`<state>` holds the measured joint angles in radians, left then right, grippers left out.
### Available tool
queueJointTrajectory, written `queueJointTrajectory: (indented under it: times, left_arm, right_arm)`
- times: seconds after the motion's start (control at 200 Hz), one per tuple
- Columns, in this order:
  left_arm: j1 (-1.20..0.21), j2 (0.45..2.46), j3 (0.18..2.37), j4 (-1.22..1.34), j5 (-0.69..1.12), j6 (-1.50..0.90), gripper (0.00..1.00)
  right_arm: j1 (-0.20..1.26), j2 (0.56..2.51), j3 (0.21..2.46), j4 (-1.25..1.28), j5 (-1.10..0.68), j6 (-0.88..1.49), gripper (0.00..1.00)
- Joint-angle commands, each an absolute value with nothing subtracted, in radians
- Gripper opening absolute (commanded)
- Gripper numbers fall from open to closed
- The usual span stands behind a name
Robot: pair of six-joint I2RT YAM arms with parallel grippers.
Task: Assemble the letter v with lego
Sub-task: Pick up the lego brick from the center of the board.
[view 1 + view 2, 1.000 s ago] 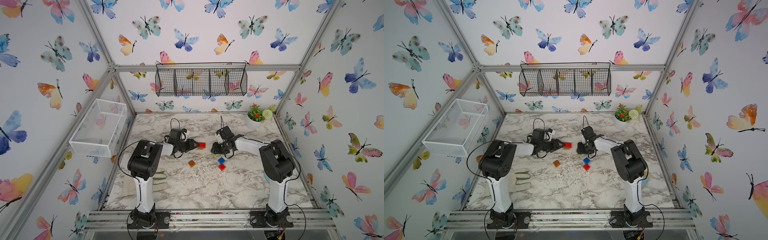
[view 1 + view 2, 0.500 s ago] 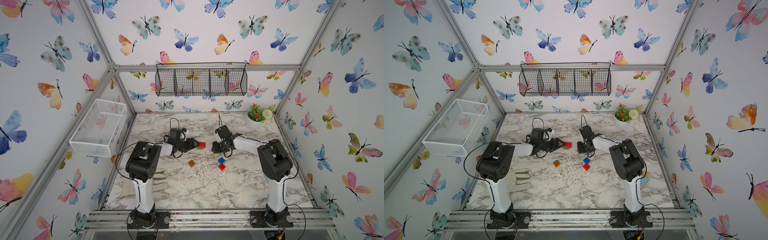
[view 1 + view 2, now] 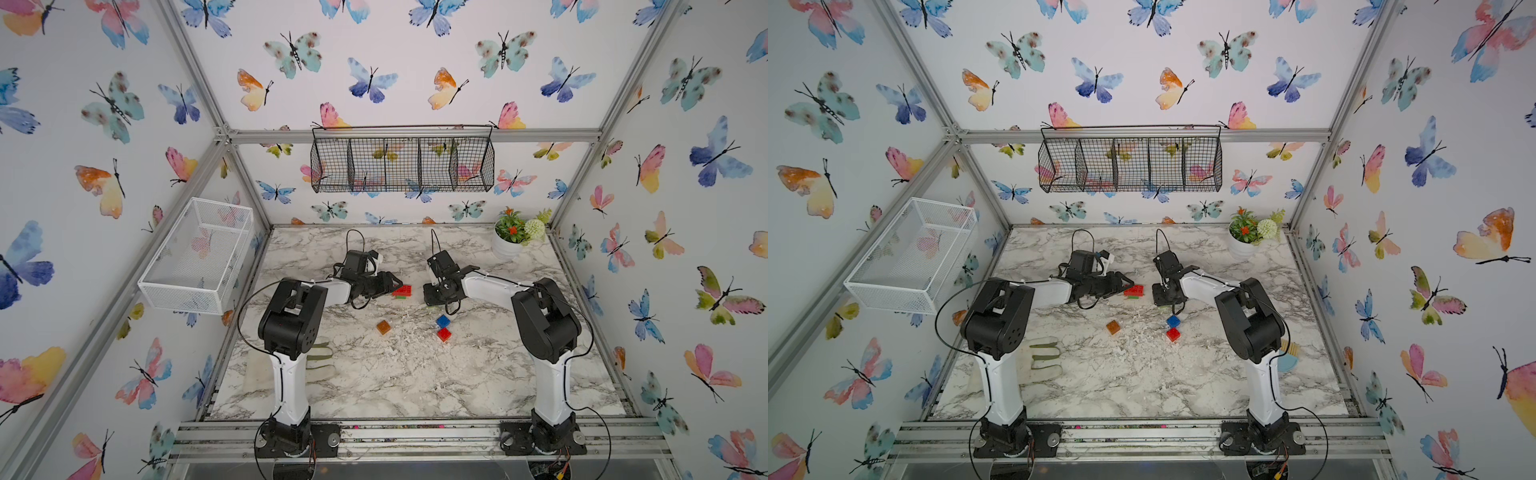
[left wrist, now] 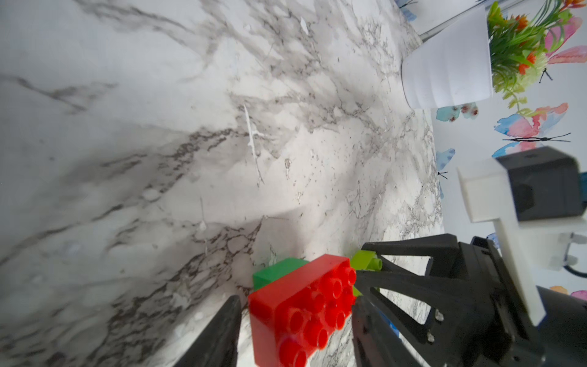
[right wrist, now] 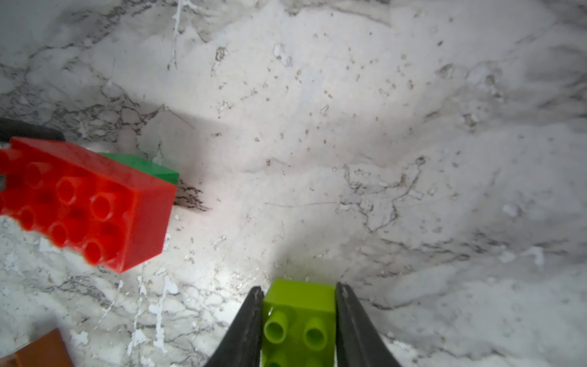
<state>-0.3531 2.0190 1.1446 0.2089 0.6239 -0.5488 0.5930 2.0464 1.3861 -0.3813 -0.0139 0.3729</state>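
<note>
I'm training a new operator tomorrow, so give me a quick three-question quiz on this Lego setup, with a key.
1. Multiple choice: which brick is the right gripper clamping? A yellow brick; B lime green brick; C white brick.
2. True or false: the orange brick lies by itself on the table, touched by neither gripper.
3. Fill in: the long red brick sits between the fingers of the left gripper, and the brick right against it is dark ____.

Key
1. B
2. True
3. green: it is the dark green brick
</note>
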Motion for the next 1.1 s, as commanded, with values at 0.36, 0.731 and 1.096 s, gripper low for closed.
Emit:
queueJointTrajectory:
  times: [0.36, 0.731, 1.096]
  left_arm:
    - [-0.391, 1.942, 1.015, 0.397, 0.64, -0.705, 0.56]
    - [-0.4, 1.901, 0.978, 0.351, 0.631, -0.675, 0.65]
    - [-0.387, 1.857, 1.004, 0.241, 0.585, -0.6, 0.68]
  right_arm:
    - [0.589, 2.097, 1.387, -0.402, -0.046, 0.379, 0.25]
    - [0.589, 2.086, 1.427, -0.373, -0.125, 0.419, 0.19]
    - [0.589, 2.073, 1.448, -0.368, -0.136, 0.434, 0.17]
